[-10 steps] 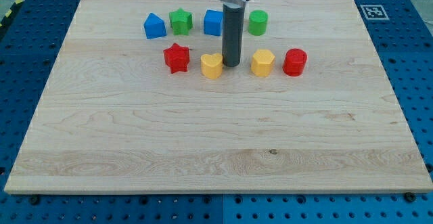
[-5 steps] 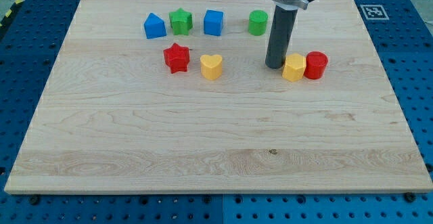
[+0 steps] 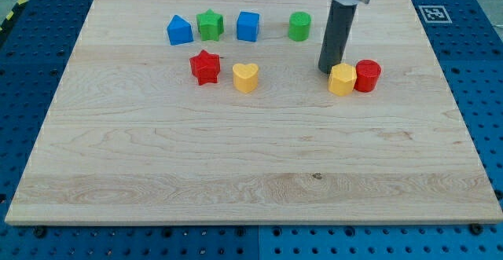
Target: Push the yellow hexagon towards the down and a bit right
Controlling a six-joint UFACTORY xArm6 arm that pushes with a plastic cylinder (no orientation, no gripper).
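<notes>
The yellow hexagon (image 3: pixel 342 80) lies on the wooden board (image 3: pixel 251 173) at the view's right, touching the red cylinder (image 3: pixel 367 76) on its right. My tip (image 3: pixel 329 71) stands just above and to the left of the yellow hexagon, close to or touching its upper left edge. The rod rises from there to the view's top.
A yellow heart (image 3: pixel 246 78) and a red star (image 3: pixel 205 67) lie left of the tip. Along the view's top stand a blue house-shaped block (image 3: pixel 180 31), a green star (image 3: pixel 209 24), a blue cube (image 3: pixel 248 26) and a green cylinder (image 3: pixel 299 26).
The rod swept right from beside the yellow heart, pushing the yellow hexagon right against the red cylinder, which also shifted right. In the last half second the tip moved slightly up and right.
</notes>
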